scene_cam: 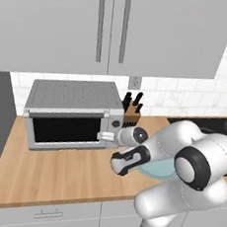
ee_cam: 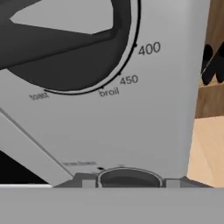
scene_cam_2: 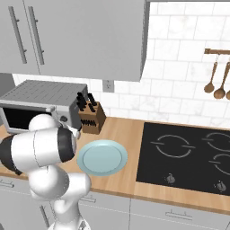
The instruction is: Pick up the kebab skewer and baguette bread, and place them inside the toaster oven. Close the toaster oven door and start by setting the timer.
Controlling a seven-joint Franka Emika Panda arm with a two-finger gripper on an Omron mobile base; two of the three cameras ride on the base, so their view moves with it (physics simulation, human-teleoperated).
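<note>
With its door (scene_cam: 66,129) shut, the toaster oven (scene_cam: 73,114) sits at the back of the wooden counter (scene_cam: 54,174), beside a knife block (scene_cam_2: 92,117). The gripper (scene_cam: 103,136) is pressed up to the oven's right-hand panel, closed around the lower knob (ee_cam: 127,178). An empty pale blue plate (scene_cam_2: 102,157) lies near the cooktop (scene_cam_2: 188,155).

The front of the toaster oven (scene_cam: 68,115) is shut off by the closed toaster oven door (scene_cam: 66,129), so no way into the cavity is left. A broad bare stretch of table (scene_cam: 54,174) lies open before the oven. To the right, passage is narrowed by the knife block (scene_cam_2: 92,117) just beside the oven and by the plate (scene_cam_2: 102,157) near it.
</note>
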